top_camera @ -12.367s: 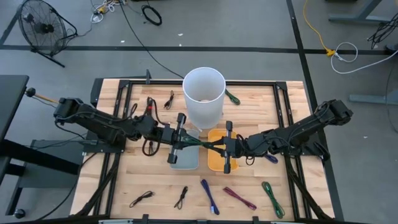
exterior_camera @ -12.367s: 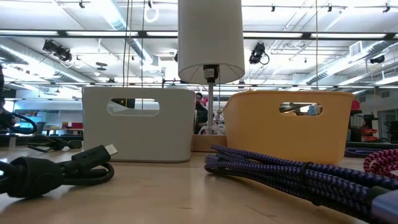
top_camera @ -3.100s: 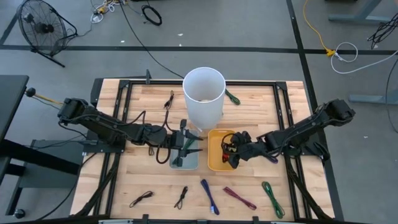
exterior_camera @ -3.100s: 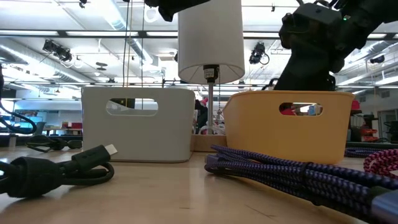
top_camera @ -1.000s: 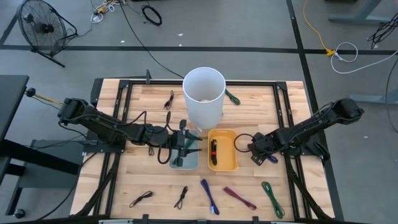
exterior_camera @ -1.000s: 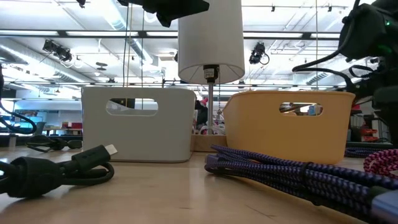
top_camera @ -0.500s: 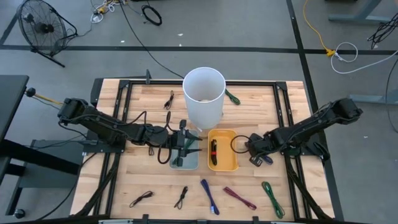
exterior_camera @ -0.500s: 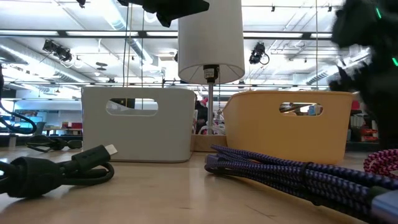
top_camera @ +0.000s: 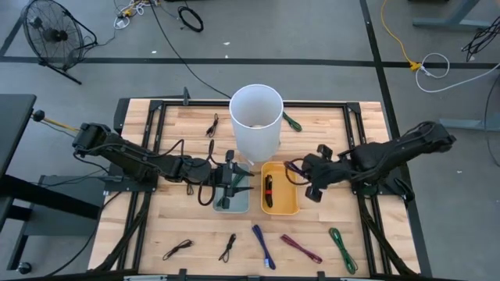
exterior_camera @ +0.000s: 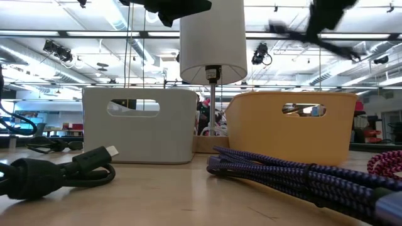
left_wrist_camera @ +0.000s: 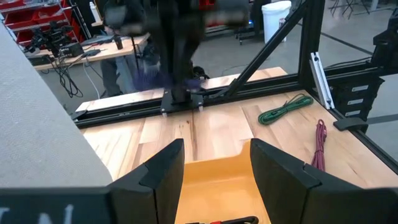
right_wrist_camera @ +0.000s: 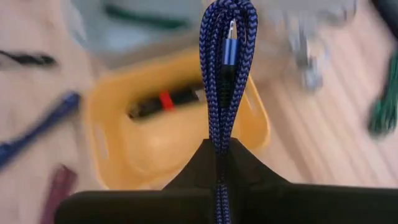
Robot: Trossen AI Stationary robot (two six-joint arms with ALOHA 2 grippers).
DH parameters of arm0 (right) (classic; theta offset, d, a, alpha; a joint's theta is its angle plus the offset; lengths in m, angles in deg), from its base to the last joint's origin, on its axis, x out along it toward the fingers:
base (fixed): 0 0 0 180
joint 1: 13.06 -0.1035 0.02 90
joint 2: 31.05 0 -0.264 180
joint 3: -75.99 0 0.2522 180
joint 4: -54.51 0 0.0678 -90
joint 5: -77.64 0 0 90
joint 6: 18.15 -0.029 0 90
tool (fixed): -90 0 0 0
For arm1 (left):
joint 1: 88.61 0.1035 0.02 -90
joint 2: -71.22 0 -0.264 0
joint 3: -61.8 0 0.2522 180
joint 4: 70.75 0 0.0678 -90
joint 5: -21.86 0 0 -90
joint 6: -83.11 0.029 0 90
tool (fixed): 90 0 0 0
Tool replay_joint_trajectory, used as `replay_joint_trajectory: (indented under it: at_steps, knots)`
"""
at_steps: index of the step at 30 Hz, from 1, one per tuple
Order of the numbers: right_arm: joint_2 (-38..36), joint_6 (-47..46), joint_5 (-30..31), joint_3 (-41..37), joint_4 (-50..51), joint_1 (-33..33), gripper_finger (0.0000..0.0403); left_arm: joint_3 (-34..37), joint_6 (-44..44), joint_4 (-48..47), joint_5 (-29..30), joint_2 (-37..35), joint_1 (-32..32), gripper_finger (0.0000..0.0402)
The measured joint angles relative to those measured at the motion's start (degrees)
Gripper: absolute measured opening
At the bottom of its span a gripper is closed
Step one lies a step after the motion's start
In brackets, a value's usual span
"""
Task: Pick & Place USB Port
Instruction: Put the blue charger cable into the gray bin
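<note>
Braided blue cable [right_wrist_camera: 222, 74], folded into a tight bundle, stands pinched in the right gripper [top_camera: 311, 178], whose jaws are clamped on its lower part in the right wrist view. From above, that gripper hangs just beside the right edge of the yellow bin [top_camera: 280, 205], with a loop of the cable trailing toward the bin. A black cable with a red band [right_wrist_camera: 163, 102] already lies inside the bin.

Judging by its look, the bundle is light and limp; the woven sheath should give decent friction, yet the folds can slip apart if held near one end. A grip across the middle of all the strands, as here, seems the safest hold, keeping the metal plug [right_wrist_camera: 231, 30] clear of the fingers. Dangling loops could snag the bin's rim on release.

Over the grey bin [top_camera: 231, 202] hangs the left gripper [top_camera: 237, 182], waiting, jaws apart, as its own wrist view shows. Beyond the two bins stands a lamp with a white cylindrical shade [top_camera: 255, 119]. Loose cables lie on the near part of the wooden table [top_camera: 160, 234], among them a green cable [top_camera: 341, 248].

No brand, label or writing is readable anywhere.
</note>
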Motion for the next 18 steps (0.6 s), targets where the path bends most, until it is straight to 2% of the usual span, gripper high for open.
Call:
replay_joint_trajectory:
  at_steps: [5,10,18]
  knots:
    - [0.00,6.00,6.29,3.17,-8.59,-3.03,0.0004,0.00,0.00,0.37,-0.01,0.00,0.00,0.0190]
    - [0.00,16.37,11.17,2.38,-26.28,-5.66,0.0004,0.00,0.09,2.69,-0.01,0.00,0.00,0.0190]
    - [0.07,32.31,12.30,-5.01,-54.05,-7.10,0.0004,0.00,0.11,6.46,-0.02,0.00,0.00,0.0190]
